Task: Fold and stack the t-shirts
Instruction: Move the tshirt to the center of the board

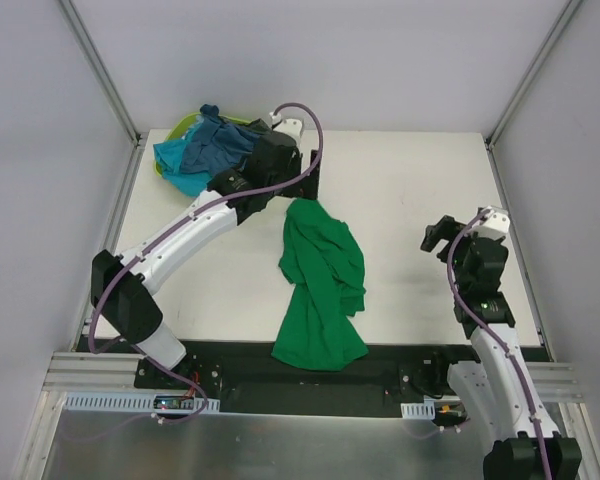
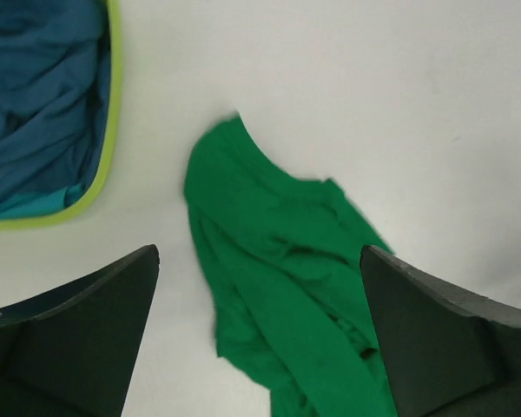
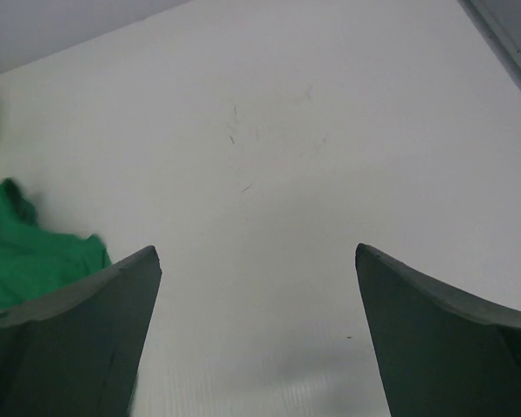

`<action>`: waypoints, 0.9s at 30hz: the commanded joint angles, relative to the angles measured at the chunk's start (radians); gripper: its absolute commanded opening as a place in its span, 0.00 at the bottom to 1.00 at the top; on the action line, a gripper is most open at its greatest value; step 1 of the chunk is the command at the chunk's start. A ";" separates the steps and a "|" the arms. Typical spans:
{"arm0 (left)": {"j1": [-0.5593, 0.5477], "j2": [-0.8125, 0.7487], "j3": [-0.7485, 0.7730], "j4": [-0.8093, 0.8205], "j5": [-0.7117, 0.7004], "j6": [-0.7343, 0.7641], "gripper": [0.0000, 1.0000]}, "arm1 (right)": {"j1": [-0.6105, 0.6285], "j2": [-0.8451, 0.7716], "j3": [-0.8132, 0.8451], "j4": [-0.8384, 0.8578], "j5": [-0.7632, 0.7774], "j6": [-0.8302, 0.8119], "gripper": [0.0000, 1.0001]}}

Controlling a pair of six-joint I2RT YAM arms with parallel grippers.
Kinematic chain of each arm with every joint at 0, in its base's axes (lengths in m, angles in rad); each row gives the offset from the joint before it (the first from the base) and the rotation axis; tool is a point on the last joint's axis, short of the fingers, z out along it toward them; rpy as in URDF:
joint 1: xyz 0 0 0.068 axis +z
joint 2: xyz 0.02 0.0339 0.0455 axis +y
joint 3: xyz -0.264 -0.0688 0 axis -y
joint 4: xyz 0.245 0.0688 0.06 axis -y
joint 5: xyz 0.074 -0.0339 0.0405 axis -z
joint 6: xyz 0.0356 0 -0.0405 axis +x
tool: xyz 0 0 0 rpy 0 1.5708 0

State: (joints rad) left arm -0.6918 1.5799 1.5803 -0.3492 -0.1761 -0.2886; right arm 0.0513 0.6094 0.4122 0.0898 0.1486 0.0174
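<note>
The green t-shirt is seen crumpled in 1 long heap at the middle of the table, its far end close to the lime-green basket at the far left corner, in which the blue and turquoise t-shirts are bunched together. The left gripper is held above the far end of the green t-shirt, its jaws spread wide with nothing between them. The right gripper is held over bare table to the right of the heap, its jaws likewise parted and empty. The cloth is judged to be light, soft and limp. It can be expected to sag and drape from any single hold, and to slide easily on the smooth table when dragged. A flat spread is therefore best got with 2 holds at once, taken by pinching a thin edge at 2 outer corners, such as the shoulders or the hem. Which part of the garment lies at the far end cannot be told from the folds, though a rounded edge is shown there in the left wrist view.
</note>
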 commanded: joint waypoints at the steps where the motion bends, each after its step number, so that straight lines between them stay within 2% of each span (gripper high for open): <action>1: 0.018 -0.076 -0.060 0.012 -0.192 -0.021 0.99 | 0.004 0.085 0.129 -0.085 -0.138 -0.010 0.96; 4: 0.020 -0.188 -0.184 0.012 -0.198 -0.035 0.99 | 0.005 0.147 0.174 -0.162 -0.260 -0.002 0.96; 7: 0.020 -0.334 -0.378 0.010 -0.157 -0.108 0.99 | 0.037 0.203 0.200 -0.232 -0.352 0.019 0.96; 10: 0.020 -0.449 -0.604 0.013 -0.036 -0.252 0.99 | 0.137 0.251 0.221 -0.304 -0.394 0.029 0.96; 14: 0.011 -0.492 -0.799 0.030 0.221 -0.380 0.99 | 0.320 0.317 0.212 -0.302 -0.325 0.075 0.96; 16: -0.012 -0.483 -0.847 0.030 0.323 -0.392 0.99 | 0.381 0.372 0.218 -0.302 -0.307 0.104 0.96; 21: -0.098 -0.433 -0.922 0.039 0.400 -0.416 0.98 | 0.420 0.545 0.241 -0.256 -0.333 0.173 0.97; 23: -0.124 -0.403 -0.936 0.056 0.412 -0.414 0.93 | 0.429 0.607 0.252 -0.236 -0.356 0.187 0.99; 27: -0.164 -0.313 -0.928 0.127 0.418 -0.425 0.81 | 0.452 0.687 0.266 -0.202 -0.374 0.202 0.92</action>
State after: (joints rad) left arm -0.8265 1.1984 0.6434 -0.3038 0.1860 -0.6853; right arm 0.4801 1.2491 0.6250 -0.1627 -0.1894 0.1711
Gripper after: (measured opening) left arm 0.862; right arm 0.950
